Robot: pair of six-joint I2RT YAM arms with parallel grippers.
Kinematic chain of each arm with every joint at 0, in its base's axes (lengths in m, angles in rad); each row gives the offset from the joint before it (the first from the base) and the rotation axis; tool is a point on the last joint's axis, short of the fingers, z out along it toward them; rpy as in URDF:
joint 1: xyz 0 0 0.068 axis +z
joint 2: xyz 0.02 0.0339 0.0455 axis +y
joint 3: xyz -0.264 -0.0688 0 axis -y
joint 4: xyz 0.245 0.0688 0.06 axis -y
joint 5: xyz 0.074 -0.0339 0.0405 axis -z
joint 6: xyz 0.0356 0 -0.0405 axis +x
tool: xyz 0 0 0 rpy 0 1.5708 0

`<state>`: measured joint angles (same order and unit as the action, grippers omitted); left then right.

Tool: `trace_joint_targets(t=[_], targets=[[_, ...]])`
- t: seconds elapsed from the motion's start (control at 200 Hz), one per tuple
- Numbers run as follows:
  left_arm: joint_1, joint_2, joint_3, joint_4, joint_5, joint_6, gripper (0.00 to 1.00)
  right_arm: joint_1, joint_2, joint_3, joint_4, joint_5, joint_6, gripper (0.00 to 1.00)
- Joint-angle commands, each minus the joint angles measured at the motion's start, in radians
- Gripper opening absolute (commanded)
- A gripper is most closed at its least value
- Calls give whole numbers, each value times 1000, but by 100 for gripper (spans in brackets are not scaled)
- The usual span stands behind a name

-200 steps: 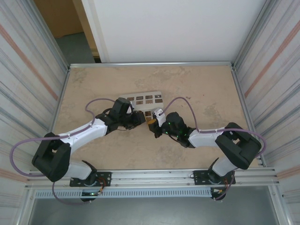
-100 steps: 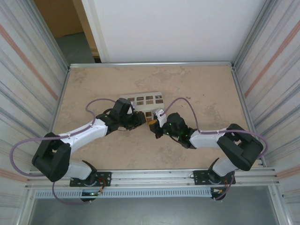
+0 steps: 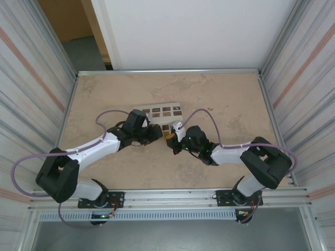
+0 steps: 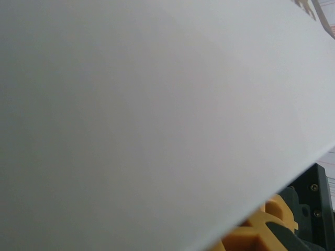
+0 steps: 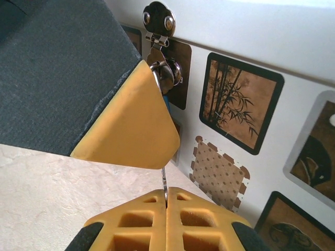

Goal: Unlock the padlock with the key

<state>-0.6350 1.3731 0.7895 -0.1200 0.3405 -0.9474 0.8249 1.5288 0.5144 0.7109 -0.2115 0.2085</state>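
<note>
Mid-worktop, near edge of white box (image 3: 163,109): meeting place of both arms.
Left gripper (image 3: 157,131): narrowly parted, apparently pinching padlock (image 5: 166,103), mostly hidden behind its yellow pad (image 5: 131,115).
Right gripper (image 5: 166,201): fully closed on key (image 5: 165,183), blade pointing up toward padlock.
Key risk: may twist or slip out of the grip if turned off-axis.
Padlock risk: may rotate in that light pinch, jamming blade or knocking box.

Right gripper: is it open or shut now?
Shut. The right gripper's yellow fingertips meet around a thin metal strip, apparently the key.
</note>
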Motion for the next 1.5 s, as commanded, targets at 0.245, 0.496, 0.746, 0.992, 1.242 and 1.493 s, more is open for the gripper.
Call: trace_joint_targets(t=[0.245,0.496,0.746,0.992,1.242,1.493], targets=[[-22,-20,-4,20,48,-7,14,-1,4,81,115,-78,45,0],[-23,-20,-12,11,34,-7,14,-10,-37,53,99,-50,21,0],[-22,-20,-13,8,29,-11,14,-29,-57,52,99,-85,37,0],[-23,-24,-12,31,40,-32,14,-11,-9,60,108,-73,31,0],[-23,-43,-25,70,43,-71,14,-5,15,21,200,-53,76,0],[-23,-48,-31,93,58,-96,14,-22,38,28,286,-106,140,0]])
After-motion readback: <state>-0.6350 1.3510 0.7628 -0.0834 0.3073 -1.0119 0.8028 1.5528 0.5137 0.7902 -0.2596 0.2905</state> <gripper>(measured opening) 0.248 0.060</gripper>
